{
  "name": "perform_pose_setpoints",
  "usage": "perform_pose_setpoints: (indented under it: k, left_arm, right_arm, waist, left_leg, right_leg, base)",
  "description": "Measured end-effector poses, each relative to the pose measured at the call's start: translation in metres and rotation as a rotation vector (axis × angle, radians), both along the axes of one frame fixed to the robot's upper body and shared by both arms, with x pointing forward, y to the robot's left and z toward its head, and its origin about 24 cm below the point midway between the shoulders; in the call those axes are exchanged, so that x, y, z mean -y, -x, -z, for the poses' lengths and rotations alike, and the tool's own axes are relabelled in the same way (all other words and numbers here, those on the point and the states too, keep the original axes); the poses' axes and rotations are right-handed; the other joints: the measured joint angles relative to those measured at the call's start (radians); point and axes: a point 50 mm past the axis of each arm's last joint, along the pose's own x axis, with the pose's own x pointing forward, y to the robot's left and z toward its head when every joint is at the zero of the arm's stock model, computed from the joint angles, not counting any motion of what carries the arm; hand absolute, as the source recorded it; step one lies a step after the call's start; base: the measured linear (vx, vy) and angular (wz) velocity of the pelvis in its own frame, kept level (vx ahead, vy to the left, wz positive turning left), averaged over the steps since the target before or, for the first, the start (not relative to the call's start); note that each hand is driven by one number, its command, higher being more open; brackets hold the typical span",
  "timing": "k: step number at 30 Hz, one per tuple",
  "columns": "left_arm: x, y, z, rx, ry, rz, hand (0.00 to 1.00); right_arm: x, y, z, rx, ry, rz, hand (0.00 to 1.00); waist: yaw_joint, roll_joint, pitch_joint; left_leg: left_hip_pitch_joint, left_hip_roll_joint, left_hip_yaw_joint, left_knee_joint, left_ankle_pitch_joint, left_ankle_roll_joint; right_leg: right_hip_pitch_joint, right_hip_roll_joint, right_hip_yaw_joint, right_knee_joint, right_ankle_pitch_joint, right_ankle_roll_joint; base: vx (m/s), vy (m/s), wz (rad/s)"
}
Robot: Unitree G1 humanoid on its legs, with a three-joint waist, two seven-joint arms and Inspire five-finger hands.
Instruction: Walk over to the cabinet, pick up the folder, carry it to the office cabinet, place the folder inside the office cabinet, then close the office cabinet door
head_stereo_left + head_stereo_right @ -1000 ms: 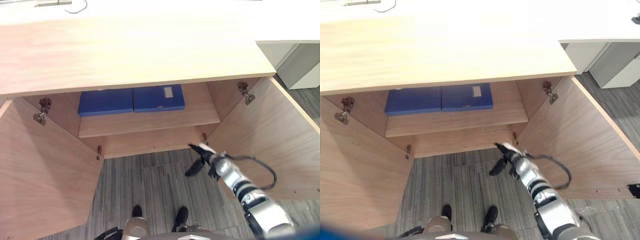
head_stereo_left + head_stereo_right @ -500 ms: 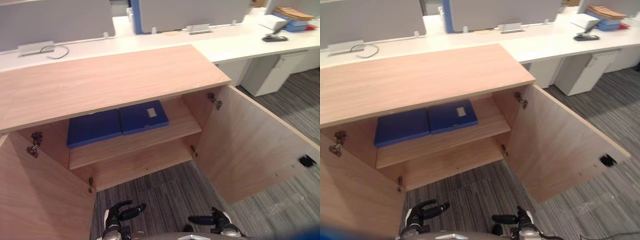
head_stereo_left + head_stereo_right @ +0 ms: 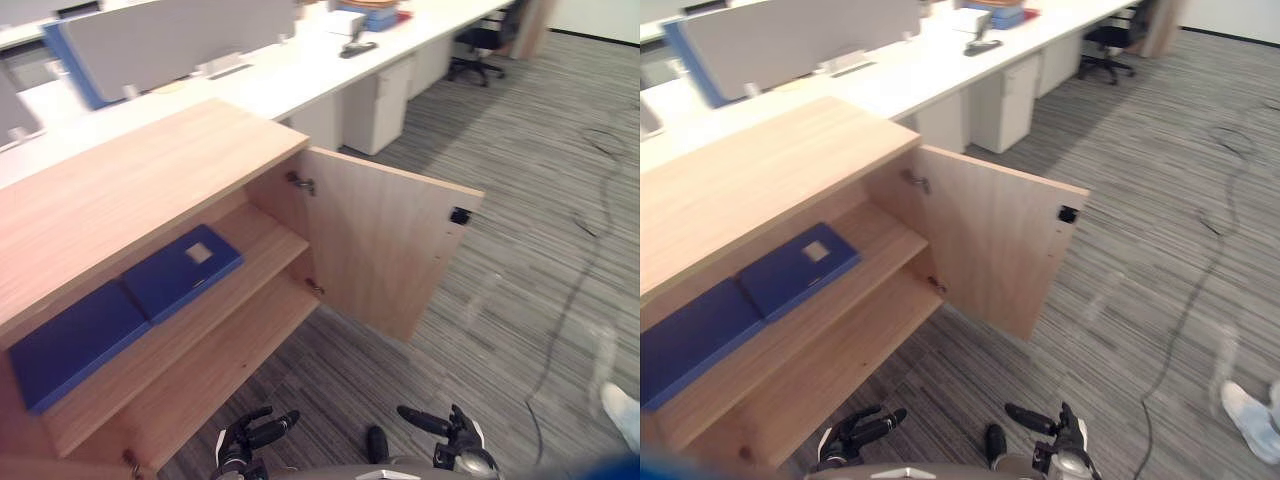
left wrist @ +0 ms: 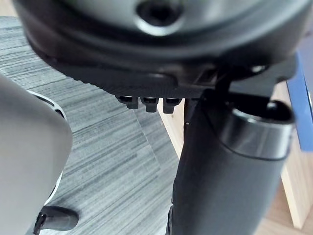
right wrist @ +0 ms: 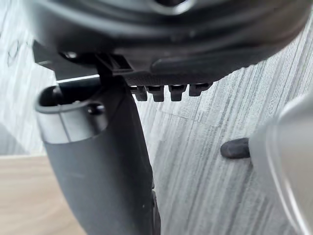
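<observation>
Two blue folders lie flat side by side on the upper shelf of the open wooden cabinet [image 3: 130, 175]. The one with a pale label [image 3: 182, 271] is nearer the cabinet's right door [image 3: 385, 250], which stands wide open; the plain one [image 3: 70, 343] lies to its left. My left hand [image 3: 250, 437] and right hand [image 3: 440, 428] hang low over the grey carpet, well short of the shelf. Both are open and hold nothing. In the wrist views the left thumb [image 4: 220, 186] and right thumb [image 5: 98, 161] stick out over bare carpet.
White desks with grey dividers run behind the cabinet, with a white drawer unit [image 3: 375, 100] under them and a dark office chair [image 3: 480, 45] farther off. Striped grey carpet spreads out to the right. A person's light shoe [image 3: 622, 410] shows at the right edge.
The camera has lifted and swung right, so the cabinet now sits at the left. My right hand, near the right door one second ago, has dropped low. The folders have not moved.
</observation>
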Motion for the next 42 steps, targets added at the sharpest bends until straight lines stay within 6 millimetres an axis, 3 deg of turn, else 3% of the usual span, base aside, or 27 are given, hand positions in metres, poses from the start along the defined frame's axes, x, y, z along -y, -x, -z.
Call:
perform_pose_setpoints:
  k: [2, 3, 6, 9, 11, 14, 16, 17, 19, 20, 22, 23, 26, 31, 34, 37, 39, 42]
  left_arm:
    - [-0.005, -0.002, -0.001, 0.01, -0.016, 0.003, 1.0]
    - [-0.003, -0.001, 0.0, 0.004, -0.009, -0.013, 1.0]
    - [-0.001, 0.003, 0.001, -0.003, 0.001, -0.03, 1.0]
    - [-0.007, -0.001, -0.001, -0.001, -0.024, 0.011, 1.0]
    - [-0.01, -0.002, 0.0, -0.007, -0.033, 0.026, 1.0]
    - [-0.01, -0.002, 0.001, -0.018, -0.031, 0.021, 1.0]
    - [-0.013, -0.003, 0.0, -0.011, -0.033, 0.005, 1.0]
    - [-0.016, -0.004, -0.001, 0.0, -0.033, -0.022, 1.0]
    - [-0.017, -0.005, -0.002, 0.013, -0.028, -0.053, 1.0]
    - [-0.016, -0.005, -0.002, 0.012, -0.027, -0.059, 1.0]
    - [-0.016, -0.002, -0.002, 0.004, -0.03, -0.068, 1.0]
    - [-0.018, -0.002, -0.002, 0.004, -0.034, -0.081, 1.0]
    - [-0.024, 0.004, -0.001, -0.009, -0.045, -0.097, 1.0]
    - [-0.025, 0.022, 0.002, -0.055, -0.05, -0.101, 1.0]
    - [-0.024, 0.027, 0.003, -0.067, -0.05, -0.104, 1.0]
    - [-0.024, 0.026, 0.003, -0.064, -0.048, -0.102, 1.0]
    - [-0.024, 0.027, 0.003, -0.065, -0.047, -0.103, 1.0]
    - [-0.024, 0.028, 0.003, -0.067, -0.047, -0.102, 1.0]
  right_arm:
    - [-0.004, -0.007, -0.003, 0.026, -0.013, 0.011, 1.0]
    - [0.0, -0.009, -0.004, 0.034, 0.002, 0.015, 1.0]
    - [0.007, -0.025, -0.012, 0.081, 0.029, 0.007, 1.0]
    - [0.004, -0.041, -0.017, 0.117, 0.028, -0.008, 1.0]
    - [0.007, -0.041, -0.016, 0.105, 0.035, -0.01, 1.0]
    - [0.016, -0.035, -0.014, 0.071, 0.058, -0.019, 1.0]
    - [0.014, -0.037, -0.014, 0.065, 0.077, -0.062, 1.0]
    - [0.01, -0.044, -0.017, 0.08, 0.084, -0.102, 1.0]
    - [0.007, -0.057, -0.023, 0.11, 0.099, -0.148, 1.0]
    - [0.007, -0.068, -0.029, 0.145, 0.115, -0.167, 1.0]
    - [0.006, -0.093, -0.048, 0.248, 0.14, -0.175, 1.0]
    - [0.005, -0.103, -0.055, 0.288, 0.148, -0.178, 1.0]
    - [0.013, -0.133, -0.083, 0.402, 0.205, -0.174, 1.0]
    - [0.027, -0.183, -0.139, 0.582, 0.311, -0.19, 1.0]
    - [0.024, -0.209, -0.17, 0.668, 0.325, -0.196, 1.0]
    - [0.024, -0.224, -0.187, 0.696, 0.343, -0.209, 1.0]
    - [0.027, -0.225, -0.189, 0.7, 0.32, -0.187, 1.0]
    - [0.017, -0.23, -0.192, 0.703, 0.311, -0.246, 1.0]
  waist:
    - [0.0, -0.025, 0.008]
    - [-0.003, -0.017, 0.004]
    - [0.005, -0.005, -0.005]
    - [0.006, -0.027, -0.005]
    - [0.004, -0.038, -0.005]
    - [0.003, -0.03, -0.002]
    - [0.006, -0.033, 0.005]
    - [0.012, -0.03, 0.02]
    - [0.032, -0.021, 0.039]
    - [0.043, -0.006, 0.042]
    - [0.044, 0.007, 0.036]
    - [0.054, 0.003, 0.035]
    - [0.058, -0.02, 0.036]
    - [0.074, -0.003, 0.031]
    - [0.087, 0.003, 0.028]
    - [0.092, 0.004, 0.026]
    - [0.097, 0.005, 0.026]
    - [0.098, 0.006, 0.027]
  left_leg:
    - [0.029, -0.006, 0.031, 0.034, -0.014, -0.008]
    - [0.046, -0.004, 0.03, 0.038, -0.022, -0.015]
    - [0.063, -0.004, 0.015, -0.044, -0.023, -0.012]
    - [0.056, -0.009, -0.008, -0.106, -0.004, -0.009]
    - [0.058, -0.004, 0.0, -0.12, 0.009, -0.022]
    - [0.065, 0.007, 0.003, -0.109, 0.022, -0.037]
    - [0.037, 0.027, 0.0, 0.0, 0.012, -0.051]
    - [-0.018, 0.058, -0.009, 0.178, 0.0, -0.053]
    - [-0.074, 0.065, -0.091, 0.317, -0.04, -0.017]
    - [-0.096, 0.039, -0.178, 0.289, -0.08, -0.03]
    - [-0.133, 0.0, -0.277, 0.122, -0.063, -0.026]
    - [-0.129, -0.005, -0.269, 0.094, -0.03, -0.037]
    - [-0.094, -0.04, -0.263, -0.021, 0.022, -0.028]
    - [-0.049, -0.07, -0.282, -0.127, 0.069, -0.021]
    - [-0.042, -0.076, -0.313, -0.127, 0.07, -0.021]
    - [-0.039, -0.089, -0.33, -0.128, 0.073, -0.015]
    - [-0.036, -0.1, -0.334, -0.137, 0.08, -0.005]
    - [-0.035, -0.114, -0.337, -0.143, 0.091, 0.0]
  right_leg:
    - [-0.006, -0.138, -0.278, 0.168, -0.104, -0.007]
    - [0.002, -0.139, -0.308, 0.191, -0.117, -0.018]
    - [0.003, -0.077, -0.289, 0.119, -0.097, -0.008]
    - [0.009, -0.01, -0.272, -0.009, -0.035, -0.018]
    - [0.021, 0.018, -0.258, -0.063, -0.001, -0.027]
    - [0.056, 0.061, -0.235, -0.152, 0.045, -0.029]
    - [0.079, 0.073, -0.216, -0.189, 0.051, -0.029]
    - [0.111, 0.084, -0.184, -0.214, 0.054, -0.032]
    - [0.138, 0.102, -0.141, -0.229, 0.059, -0.039]
    - [0.15, 0.117, -0.119, -0.251, 0.069, -0.031]
    - [0.153, 0.134, -0.102, -0.302, 0.099, -0.024]
    - [0.154, 0.138, -0.083, -0.317, 0.108, -0.021]
    - [0.145, 0.111, -0.073, -0.332, 0.127, -0.01]
    - [0.142, 0.093, -0.084, -0.33, 0.13, -0.016]
    - [0.151, 0.087, -0.086, -0.33, 0.131, -0.016]
    - [0.16, 0.074, -0.094, -0.333, 0.135, -0.009]
    - [0.165, 0.065, -0.095, -0.333, 0.137, -0.005]
    - [0.165, 0.055, -0.095, -0.334, 0.14, 0.002]
  base:
    - [0.16, -0.056, -0.46]
    - [0.21, -0.098, -0.19]
    - [0.09, -0.057, -0.38]
    - [-0.02, -0.014, -0.42]
    - [0.0, -0.023, -0.27]
    - [0.05, -0.006, -0.26]
    - [0.05, -0.048, -0.31]
    - [0.04, -0.032, -0.42]
    - [-0.02, -0.017, -0.67]
    - [-0.05, -0.013, -0.76]
    - [-0.03, -0.004, -0.61]
    - [0.0, 0.005, -0.44]
    - [0.06, 0.012, -0.03]
    - [0.12, 0.061, 0.14]
    - [0.08, 0.091, 0.08]
    - [-0.01, 0.098, 0.13]
    - [-0.07, 0.094, 0.08]
    - [-0.11, 0.059, 0.04]
